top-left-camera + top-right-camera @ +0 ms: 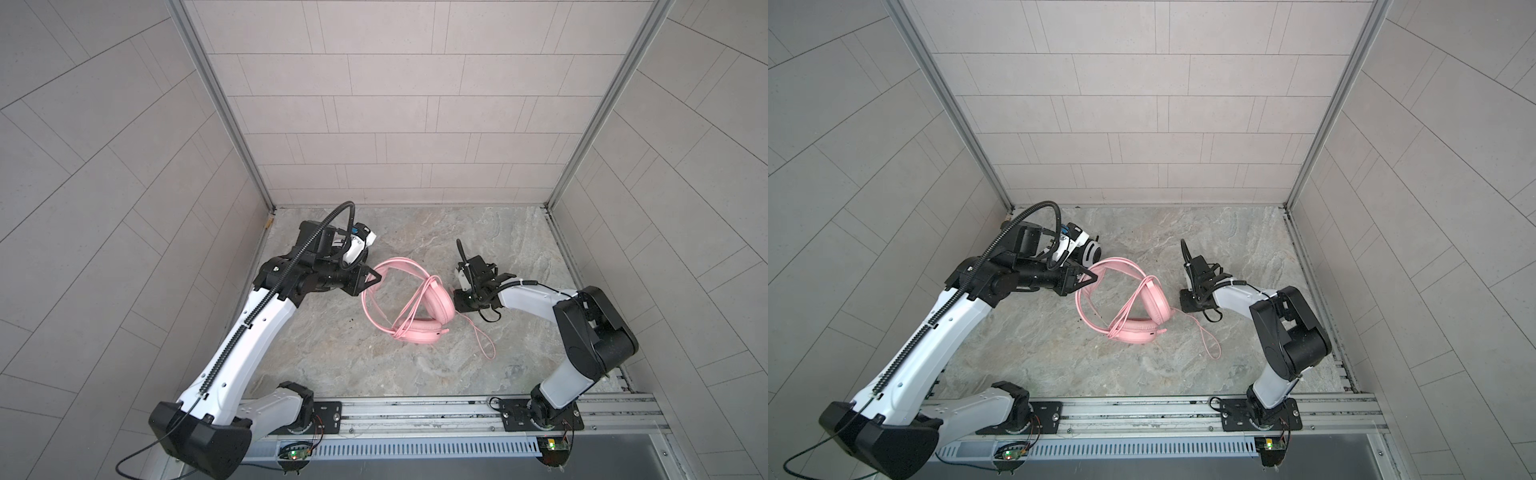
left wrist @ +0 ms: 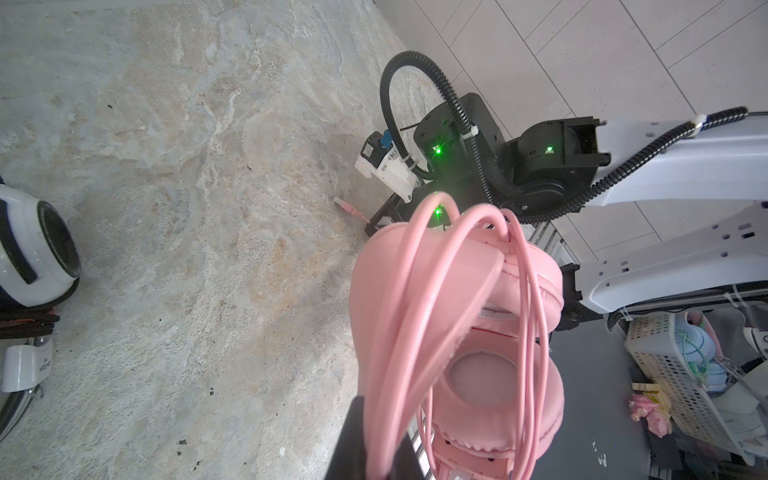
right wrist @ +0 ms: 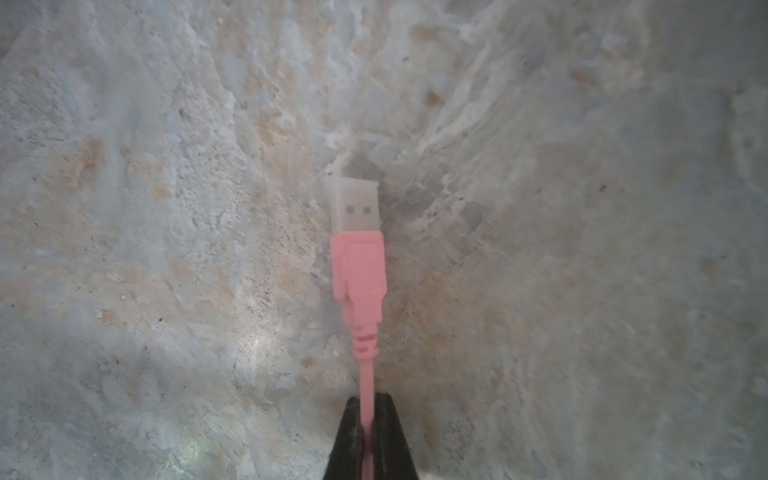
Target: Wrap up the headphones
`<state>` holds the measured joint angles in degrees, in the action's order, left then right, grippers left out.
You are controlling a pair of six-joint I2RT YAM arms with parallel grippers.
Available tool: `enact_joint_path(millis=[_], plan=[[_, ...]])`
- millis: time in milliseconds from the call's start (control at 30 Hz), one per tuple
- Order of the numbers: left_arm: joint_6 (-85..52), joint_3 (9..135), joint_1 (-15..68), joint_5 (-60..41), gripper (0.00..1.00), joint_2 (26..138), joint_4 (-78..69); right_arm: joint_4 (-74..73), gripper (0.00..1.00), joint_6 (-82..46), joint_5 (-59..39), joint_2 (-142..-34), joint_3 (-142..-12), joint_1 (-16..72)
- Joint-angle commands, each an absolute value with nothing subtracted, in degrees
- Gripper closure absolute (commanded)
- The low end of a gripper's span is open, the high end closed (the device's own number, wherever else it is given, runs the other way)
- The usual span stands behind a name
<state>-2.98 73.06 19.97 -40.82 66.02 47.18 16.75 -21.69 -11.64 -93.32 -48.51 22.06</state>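
The pink headphones [image 1: 432, 307] [image 1: 1152, 305] lie mid-table, with their pink cable wound in several strands over the headband and ear cups [image 2: 498, 374]. My left gripper [image 1: 376, 276] [image 1: 1094, 277] [image 2: 374, 453] is shut on the pink headband [image 2: 386, 332] at its left side. My right gripper [image 1: 457, 299] [image 1: 1183, 301] [image 3: 368, 419] is shut on the pink cable [image 3: 365, 382] just behind its USB plug [image 3: 359, 249], low over the table right of the ear cups. A slack cable loop [image 1: 486, 340] [image 1: 1210, 340] trails on the table. The white-and-black headphones [image 1: 357, 249] [image 1: 1090, 251] [image 2: 37, 249] sit behind the left arm.
Tiled walls close in the marble-patterned table [image 1: 415, 232] at the back and both sides. A metal rail [image 1: 415, 411] with the arm bases runs along the front edge. In the left wrist view a white basket [image 2: 665, 374] stands beyond the table.
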Motion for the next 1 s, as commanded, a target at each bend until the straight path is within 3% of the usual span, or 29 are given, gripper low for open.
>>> enact_joint_path(millis=[0,167,300,733,967], plan=[[-8.47,75.89,19.32,-45.13,1.00,64.12,40.36,18.94,0.99,-21.90,-11.42,-89.79,-46.85,19.50],[-20.59,75.04,16.00,-51.30,1.00,64.15,28.73,19.07,0.99,-21.03,-15.96,-85.56,-45.34,13.83],[-37.54,71.33,10.82,-56.38,1.00,64.14,9.11,19.51,0.99,-20.33,-16.54,-83.12,-44.26,11.09],[-73.09,69.95,-2.77,-58.82,1.00,69.16,-29.07,18.72,1.00,-20.56,-20.12,-80.71,-42.82,6.75],[-66.53,69.86,-4.44,-59.59,1.00,67.72,-19.61,22.10,1.00,-20.92,-19.49,-73.40,-48.35,5.03]])
